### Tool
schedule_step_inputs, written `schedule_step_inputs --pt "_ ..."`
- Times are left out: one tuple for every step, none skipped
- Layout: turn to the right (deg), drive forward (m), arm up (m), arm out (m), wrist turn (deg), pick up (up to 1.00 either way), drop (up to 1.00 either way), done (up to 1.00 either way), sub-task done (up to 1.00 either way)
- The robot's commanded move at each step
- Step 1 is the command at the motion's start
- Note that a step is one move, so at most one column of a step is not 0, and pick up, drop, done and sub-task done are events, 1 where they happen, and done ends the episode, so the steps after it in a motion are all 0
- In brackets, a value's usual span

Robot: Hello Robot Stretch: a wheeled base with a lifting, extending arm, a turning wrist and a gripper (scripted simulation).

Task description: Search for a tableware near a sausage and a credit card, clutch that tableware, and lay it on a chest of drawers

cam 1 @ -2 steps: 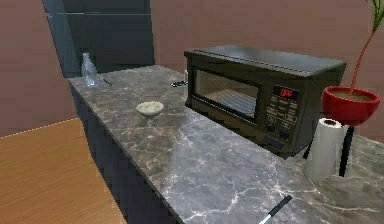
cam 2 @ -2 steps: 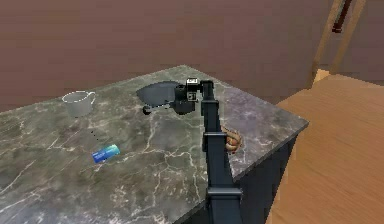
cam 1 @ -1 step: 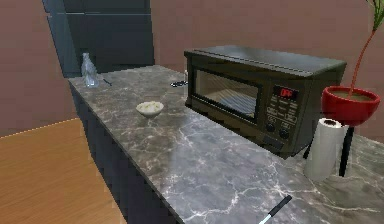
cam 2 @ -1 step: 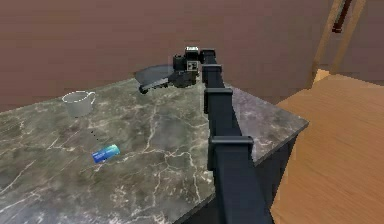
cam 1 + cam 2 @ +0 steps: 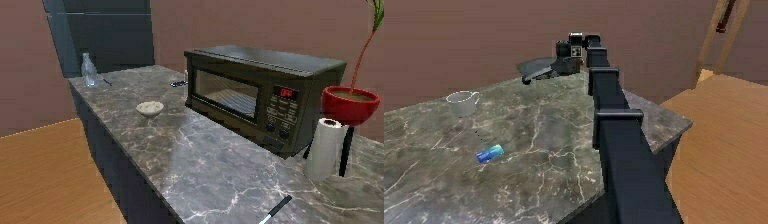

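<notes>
Stretched across marble countertop (image 5: 429,175) with gripper (image 5: 529,73) at far edge, right of clear cup (image 5: 462,98) and blue card (image 5: 489,154); impossible to tell of anything held

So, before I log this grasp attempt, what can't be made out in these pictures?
Arm side view: whether the gripper holds anything; its dark far end is unclear.
Arm side view: small blue object, too small to identify.
Forward view: the plant in the red pot, cut by the top edge.
</notes>
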Motion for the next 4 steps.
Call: schedule_step_inputs --pt "0.0 0.00 0.00 0.00 -45.0 0.00 0.00 0.00 0.00" --pt "0.0 0.00 0.00 0.00 -45.0 0.00 0.00 0.00 0.00" --pt "0.0 0.00 0.00 0.00 -3.0 0.00 0.00 0.00 0.00" --pt "0.0 0.00 0.00 -0.48 0.0 0.00 0.00 0.00 0.00"
